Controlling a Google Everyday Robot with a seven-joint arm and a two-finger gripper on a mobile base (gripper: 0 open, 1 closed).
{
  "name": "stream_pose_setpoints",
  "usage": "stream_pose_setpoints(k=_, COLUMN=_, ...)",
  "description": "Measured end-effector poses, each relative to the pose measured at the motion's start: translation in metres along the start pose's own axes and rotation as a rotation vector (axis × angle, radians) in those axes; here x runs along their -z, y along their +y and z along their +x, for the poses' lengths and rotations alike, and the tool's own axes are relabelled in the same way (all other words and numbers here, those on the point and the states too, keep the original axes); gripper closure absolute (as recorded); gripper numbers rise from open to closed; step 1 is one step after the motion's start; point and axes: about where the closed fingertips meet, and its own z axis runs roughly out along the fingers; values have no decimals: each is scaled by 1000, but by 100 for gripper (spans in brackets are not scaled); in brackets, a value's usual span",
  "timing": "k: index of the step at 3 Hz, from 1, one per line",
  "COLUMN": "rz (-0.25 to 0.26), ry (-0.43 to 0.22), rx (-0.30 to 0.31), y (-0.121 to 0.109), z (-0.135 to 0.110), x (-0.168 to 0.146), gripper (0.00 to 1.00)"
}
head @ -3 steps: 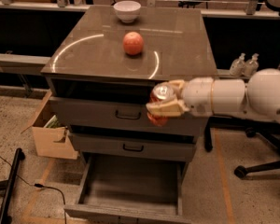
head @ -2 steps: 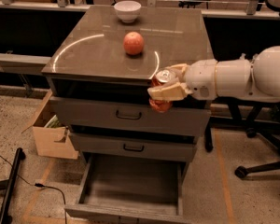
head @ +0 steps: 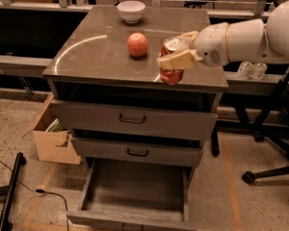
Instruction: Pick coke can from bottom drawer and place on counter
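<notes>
My gripper [head: 176, 54] is shut on the coke can [head: 172, 73], a small red can with a silver top. It holds the can upright over the front right part of the counter [head: 96, 57], with the can's base still clear above the surface. The white arm reaches in from the right. The bottom drawer [head: 135, 189] is pulled open below and its floor is bare.
An orange-red apple [head: 137, 44] sits mid-counter, left of the can. A white bowl [head: 131, 11] stands at the back. Two upper drawers with black handles are closed. A cardboard box [head: 50, 136] sits on the floor left; office chair legs [head: 269, 167] right.
The gripper has lifted the can from in front of the top drawer up and back, over the counter's front right edge.
</notes>
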Motion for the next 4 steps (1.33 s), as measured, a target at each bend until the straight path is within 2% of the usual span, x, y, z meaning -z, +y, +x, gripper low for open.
stream_pose_setpoints(k=1, rz=52, ry=7, rx=24, y=-34, z=-7, x=-2, gripper=100)
stream_pose_setpoints(k=2, rz=102, ry=13, rx=23, y=-71, z=-4, x=-8, gripper=100)
stream_pose_setpoints(k=3, rz=136, ry=12, rx=0, y=-94, z=9, x=-17, gripper=100)
stream_pose_setpoints(k=4, rz=144, ry=26, rx=-37, y=-109, z=24, x=-28, gripper=82)
